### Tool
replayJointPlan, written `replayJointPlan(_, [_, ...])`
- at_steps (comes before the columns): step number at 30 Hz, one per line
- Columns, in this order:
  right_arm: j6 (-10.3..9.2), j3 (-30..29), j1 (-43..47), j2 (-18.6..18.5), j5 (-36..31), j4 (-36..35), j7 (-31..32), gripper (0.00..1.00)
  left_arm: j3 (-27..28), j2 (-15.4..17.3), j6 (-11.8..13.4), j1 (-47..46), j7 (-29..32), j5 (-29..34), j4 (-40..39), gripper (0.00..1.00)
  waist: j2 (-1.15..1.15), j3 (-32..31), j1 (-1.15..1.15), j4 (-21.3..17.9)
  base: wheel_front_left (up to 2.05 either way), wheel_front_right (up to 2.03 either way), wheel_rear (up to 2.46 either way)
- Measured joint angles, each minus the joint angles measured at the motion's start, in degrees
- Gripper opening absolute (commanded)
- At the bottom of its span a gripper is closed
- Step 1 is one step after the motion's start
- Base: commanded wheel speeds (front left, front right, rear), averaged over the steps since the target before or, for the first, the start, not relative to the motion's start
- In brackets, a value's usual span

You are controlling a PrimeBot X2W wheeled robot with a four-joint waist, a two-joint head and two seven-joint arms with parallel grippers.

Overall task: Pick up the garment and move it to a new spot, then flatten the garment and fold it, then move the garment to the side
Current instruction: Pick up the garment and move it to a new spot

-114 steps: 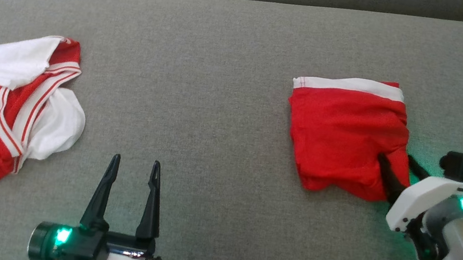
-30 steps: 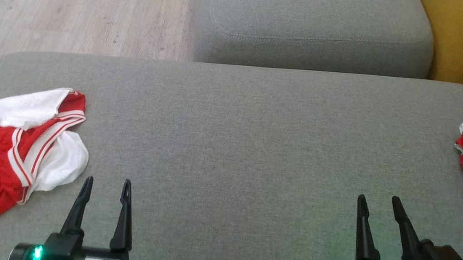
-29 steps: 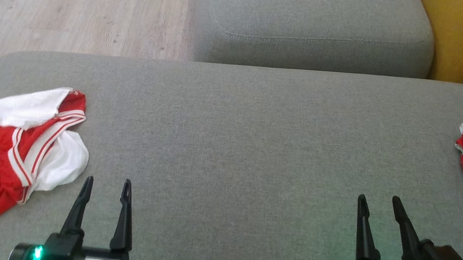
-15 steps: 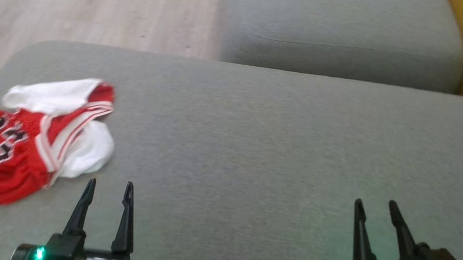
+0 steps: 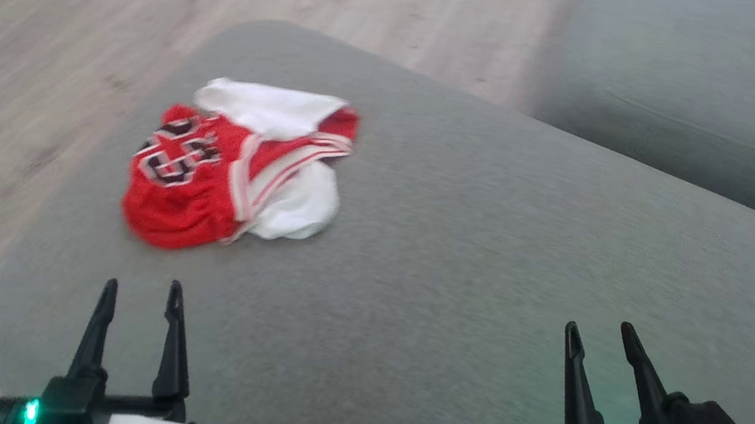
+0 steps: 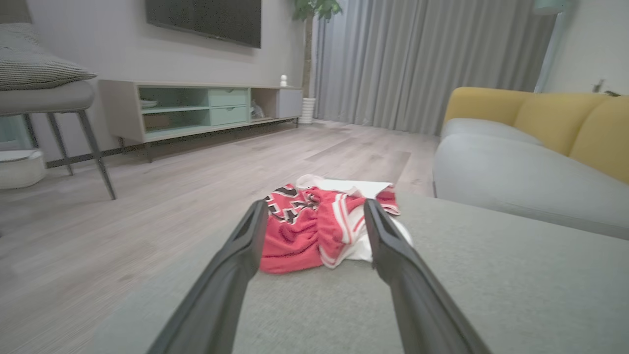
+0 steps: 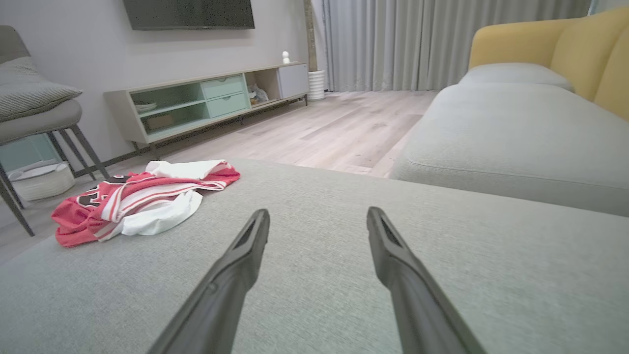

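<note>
Garment (image 5: 234, 172): red-white jersey w/ black numerals, bunched in a heap on grey cushion (image 5: 463, 240), toward its far-left corner, near the edge above wood floor (image 5: 21, 39). Not flat, not folded; white cloth showing at the top & right side of the heap.

Progress, judging by how it lies: 0 of 3 stages done on this piece. Not yet gripped, so pickup & move to a new spot come 1st, then flatten & fold, then shift to the side. Approach phase at best.

Left gripper (image 5: 142, 287): low at near edge of cushion, fingers pointing fwd toward the heap, set apart, nothing between them. Short of the cloth, no contact. In left wrist view, garment (image 6: 304, 236) framed between the 2 fingers, straight ahead; looks well lined up for a reach.

Right gripper (image 5: 598, 329): also low at near edge, far over on the right, well apart from garment. Fingers apart, empty, aimed fwd over bare cushion. In right wrist view, garment (image 7: 142, 199) off to the left, beyond the fingertips.

Next move prob. the left arm's: fwd & down onto the heap, then close on a fold. Risk: loose layers, so maybe only 1 layer caught & the rest dragging.
</note>
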Motion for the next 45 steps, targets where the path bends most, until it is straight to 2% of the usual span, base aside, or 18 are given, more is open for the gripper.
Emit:
replayJointPlan(6, [0.0, 0.3, 0.0, -0.5, -0.5, -0.5, 0.0, 1.0, 1.4, 0.0, 0.1, -0.2, 0.0, 1.0, -0.9, 1.0, 0.0, 1.9, -0.01, 4.9, 0.0, 0.0, 0.0])
replayJointPlan(11, [0.0, 0.3, -1.6, -4.7, -1.5, -1.1, 0.0, 1.0, 1.8, 0.0, 0.3, -8.3, 0.0, 0.9, -1.2, 1.0, 0.0, 6.4, 0.01, 5.3, 0.0, 0.0, 0.0])
replayJointPlan(14, [0.0, 0.3, -4.2, -7.5, -1.6, -2.2, 0.0, 1.0, 1.3, -0.1, -0.1, -15.2, 0.0, 1.0, 1.3, 1.0, 0.0, 9.8, 0.02, 4.6, 0.0, 0.0, 0.0])
replayJointPlan(17, [0.0, 0.4, -6.5, -10.7, -1.6, -3.2, 0.0, 1.0, -0.5, -0.3, -1.6, -21.8, 0.0, 1.4, 8.5, 1.0, 0.0, 13.4, 0.02, 3.6, 0.0, 0.0, 0.0])
replayJointPlan(22, [0.0, 0.7, -8.6, -14.6, -1.6, -4.5, 0.0, 1.0, -3.1, -1.1, -1.4, -32.0, 0.0, 1.9, 23.8, 1.0, 0.0, 19.3, 0.02, 1.8, 0.0, 0.0, 0.0])
replayJointPlan(27, [0.0, 1.1, -9.7, -16.9, -1.6, -6.1, -0.1, 1.0, -5.2, -1.6, 0.6, -41.1, 5.4, -0.1, 39.9, 1.0, 0.0, 24.0, 0.02, 0.0, 0.0, 0.0, 0.0])
replayJointPlan(31, [0.0, 1.7, -10.9, -17.9, -1.6, -7.8, -0.5, 1.0, -5.4, -1.7, 2.5, -44.4, 3.6, -2.0, 46.4, 1.0, 0.0, 26.5, 0.0, -1.3, 0.0, 0.0, 0.0])
replayJointPlan(32, [0.0, 1.7, -11.2, -17.9, -1.6, -8.0, -0.6, 1.0, -5.5, -1.7, 2.5, -45.1, 2.6, -2.7, 47.0, 0.56, 0.0, 27.0, 0.0, -1.6, 0.0, 0.0, 0.0])
replayJointPlan(33, [0.0, 1.8, -11.5, -17.9, -1.6, -8.2, -0.6, 1.0, -5.6, -1.7, 2.4, -45.7, 1.7, -3.3, 47.5, 0.01, 0.0, 27.3, 0.0, -1.9, 0.0, 0.0, 0.0])
replayJointPlan(35, [0.0, 2.0, -12.0, -17.9, -1.6, -8.1, -0.6, 1.0, -5.6, -1.8, 1.3, -46.2, 0.6, -4.9, 47.7, 0.0, 0.0, 27.4, 0.01, -2.3, 0.0, 0.0, 0.0])
replayJointPlan(38, [0.0, 2.1, -12.2, -17.6, -1.7, -7.5, -0.6, 1.0, -5.9, -1.7, 1.4, -46.3, 0.4, -4.5, 46.9, 0.0, 0.0, 26.7, 0.01, -2.4, 0.0, 0.0, 0.0])
replayJointPlan(41, [0.0, 2.6, -13.0, -15.9, -1.9, -5.6, -0.6, 1.0, -5.6, -0.9, 1.6, -46.3, 0.4, -2.7, 39.3, 0.0, 0.0, 24.6, 0.01, -2.8, 0.0, 0.0, 0.0])
replayJointPlan(45, [0.0, 4.5, -12.7, -11.3, -1.9, -3.9, -0.5, 1.0, -5.6, 2.0, 0.9, -46.3, 0.3, -0.1, 29.3, 0.0, 0.0, 20.6, 0.0, -4.3, 0.0, 0.0, 0.0])
